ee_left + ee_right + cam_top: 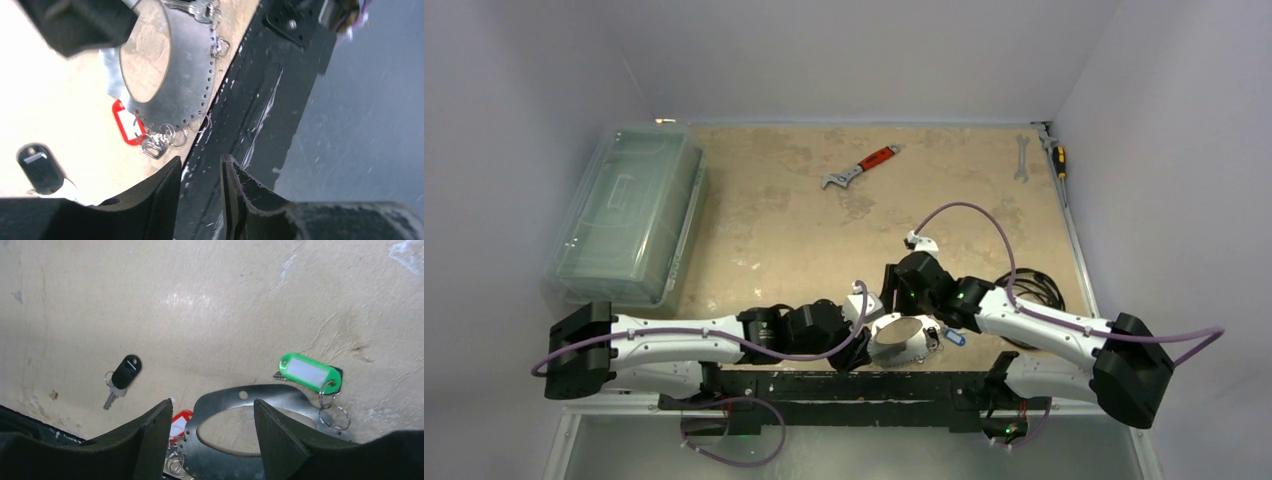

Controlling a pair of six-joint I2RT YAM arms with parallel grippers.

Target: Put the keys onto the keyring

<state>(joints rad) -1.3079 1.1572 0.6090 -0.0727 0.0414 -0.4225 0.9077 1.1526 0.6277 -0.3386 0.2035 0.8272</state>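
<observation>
The keyring point(900, 338) is a flat silvery plate with an oval opening, lying near the table's front edge between my two grippers. In the left wrist view the keyring point(185, 75) carries a red-tagged key point(127, 125) on small split rings, and more keys hang at its far edge. The black-headed key point(40, 162) lies loose on the table. My left gripper point(201, 160) is open and empty, just left of the ring over the black rail. My right gripper point(212, 404) is open and empty above the keyring point(225, 396). The green-tagged key point(310, 371), black-headed key point(122, 377) and red tag point(180, 421) lie around it. A blue tag point(954, 337) sits at the ring's right.
A red-handled wrench point(861, 167) lies at the back middle. A silver spanner point(1022, 158) and a screwdriver point(1056, 155) lie at the back right. A clear plastic box point(629, 215) stands at the left. A coiled black cable point(1034, 290) lies right. The black base rail point(844, 385) runs along the front edge.
</observation>
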